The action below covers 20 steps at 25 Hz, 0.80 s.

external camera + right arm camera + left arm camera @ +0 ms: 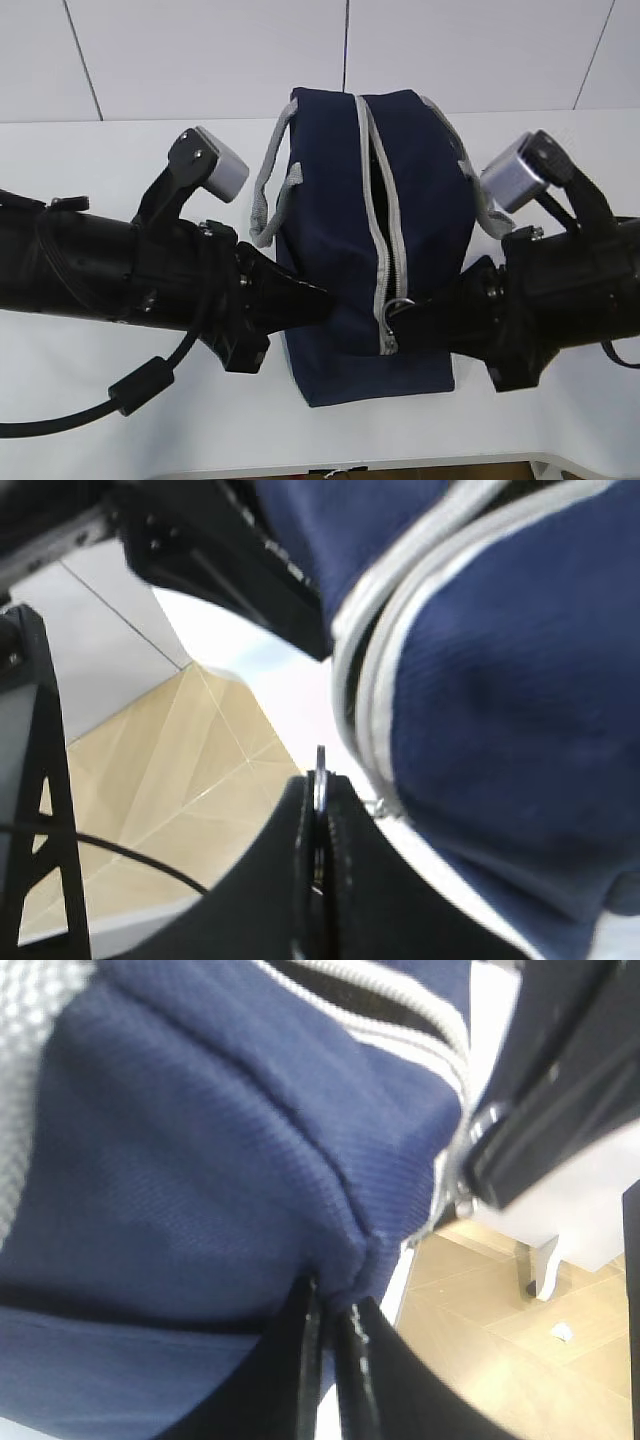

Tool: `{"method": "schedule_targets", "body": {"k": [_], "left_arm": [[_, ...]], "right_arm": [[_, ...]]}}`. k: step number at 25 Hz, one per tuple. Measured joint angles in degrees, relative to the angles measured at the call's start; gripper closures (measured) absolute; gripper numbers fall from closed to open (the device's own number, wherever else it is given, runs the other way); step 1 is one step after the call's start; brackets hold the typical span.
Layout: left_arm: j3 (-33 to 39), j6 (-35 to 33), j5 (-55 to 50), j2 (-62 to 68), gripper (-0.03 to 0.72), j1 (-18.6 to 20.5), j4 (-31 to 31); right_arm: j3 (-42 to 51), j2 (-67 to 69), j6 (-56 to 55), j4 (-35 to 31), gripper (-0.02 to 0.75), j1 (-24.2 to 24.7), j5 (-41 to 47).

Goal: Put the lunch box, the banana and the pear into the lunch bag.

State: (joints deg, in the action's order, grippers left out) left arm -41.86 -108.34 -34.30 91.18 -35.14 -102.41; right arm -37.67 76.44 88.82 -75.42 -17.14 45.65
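The navy lunch bag (330, 180) stands mid-table, its grey zipper (372, 200) running along the top and gaping a little near the far half. My left gripper (322, 298) is shut on a fold of bag fabric at the near left corner; the left wrist view shows the blue cloth (200, 1160) pinched between the fingertips of that gripper (332, 1298). My right gripper (408, 320) is shut on the metal ring pull (398, 308) at the zipper's near end, and the ring (320, 762) pokes out above the closed gripper (320, 785). Lunch box, banana and pear are out of view.
Grey webbing handles (265, 200) (485, 195) hang off both sides of the bag. The white table (100, 420) ends just in front of the bag, with floor (520, 1340) beyond its edge. A white wall rises behind.
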Motion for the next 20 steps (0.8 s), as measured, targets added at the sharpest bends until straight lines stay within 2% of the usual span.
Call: {"method": "schedule_targets", "body": {"k": [4, 11, 20], "left_arm": [[0.0, 0.0, 0.0, 0.0, 0.702, 0.0, 0.0], [0.0, 0.0, 0.0, 0.0, 0.702, 0.0, -0.1], [0.0, 0.0, 0.0, 0.0, 0.702, 0.0, -0.2]], "right_arm": [[-2.7, 0.0, -3.8, 2.0, 0.720, 0.0, -0.1], [-7.6, 0.0, -14.7, 9.9, 0.720, 0.0, 0.5], [-12.9, 0.0, -20.6, 13.1, 0.720, 0.0, 3.3]]}}
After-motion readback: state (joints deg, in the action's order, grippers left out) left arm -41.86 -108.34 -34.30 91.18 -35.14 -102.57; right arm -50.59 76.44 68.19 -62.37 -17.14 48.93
